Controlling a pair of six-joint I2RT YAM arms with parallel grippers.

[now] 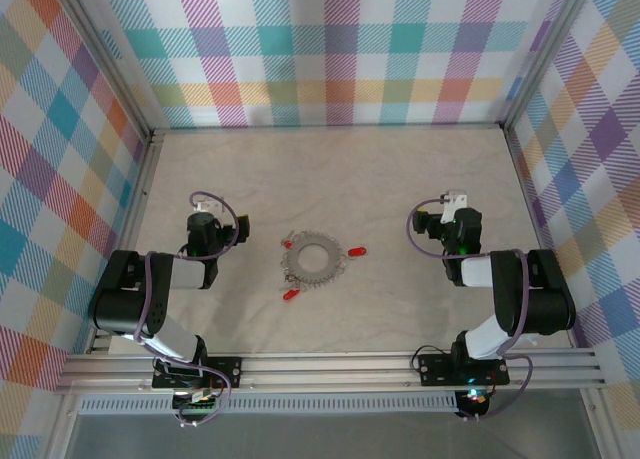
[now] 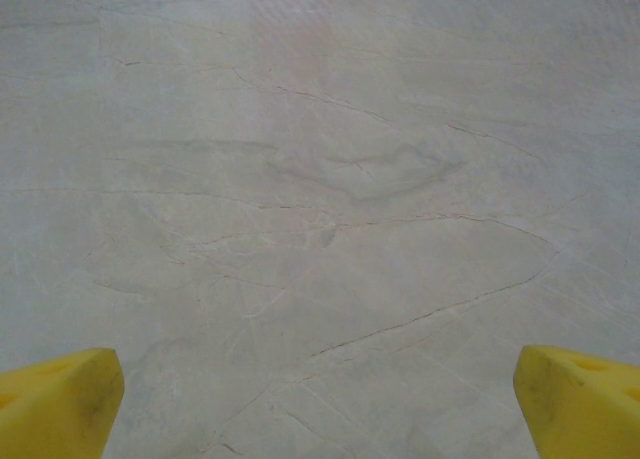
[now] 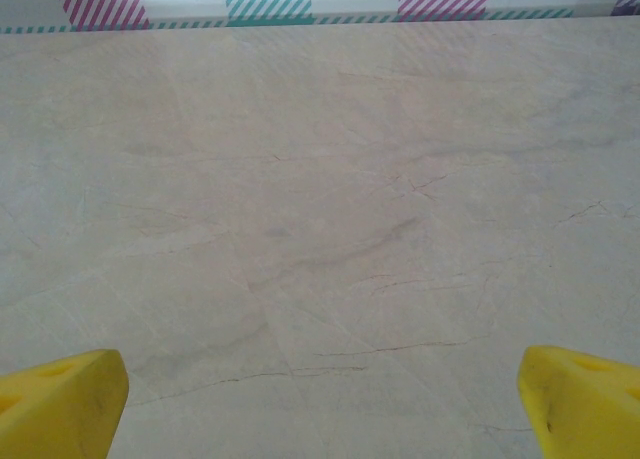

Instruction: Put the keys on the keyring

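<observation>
The keyring [image 1: 317,261], a thin grey ring with a jagged edge, lies flat in the middle of the table. Three red-headed keys lie around it: one [image 1: 286,243] at its upper left, one [image 1: 356,250] at its right, one [image 1: 290,294] at its lower left. My left gripper [image 1: 205,219] hangs well left of the ring, the right gripper [image 1: 447,217] well right of it. In each wrist view the yellow fingertips [image 2: 60,404] [image 3: 60,404] stand far apart at the bottom corners, open, with bare table top between them.
A veined off-white marble pattern covers the table. Plaid walls [image 1: 340,49] close in the back and both sides, with a metal rail [image 1: 330,369] along the near edge.
</observation>
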